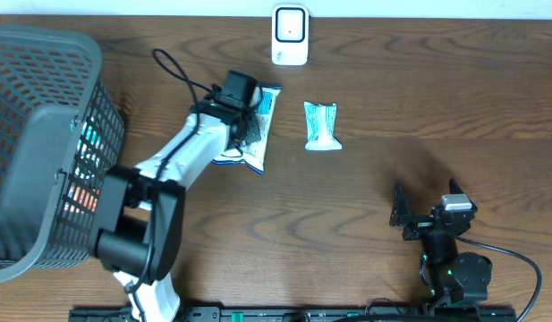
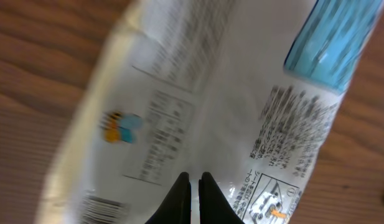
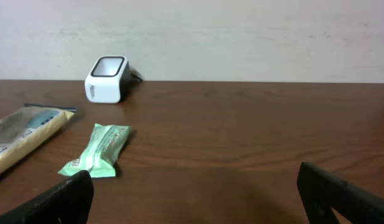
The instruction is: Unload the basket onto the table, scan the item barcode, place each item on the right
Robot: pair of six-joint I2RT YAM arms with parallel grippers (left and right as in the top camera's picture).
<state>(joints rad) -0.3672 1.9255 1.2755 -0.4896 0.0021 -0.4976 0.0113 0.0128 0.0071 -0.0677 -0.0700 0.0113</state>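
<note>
left gripper: fingers pressed together, tips down on packet | packet: lay on table directly under it, near scanner | right gripper: spread wide, well apart from packet

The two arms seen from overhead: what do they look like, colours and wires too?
The left arm has white links, black joints and a looping black cable; the left tool ends in slim pointed black fingers. The right arm is compact and mostly black, trailing a black cable; the right tool has broad black fingers.
</note>
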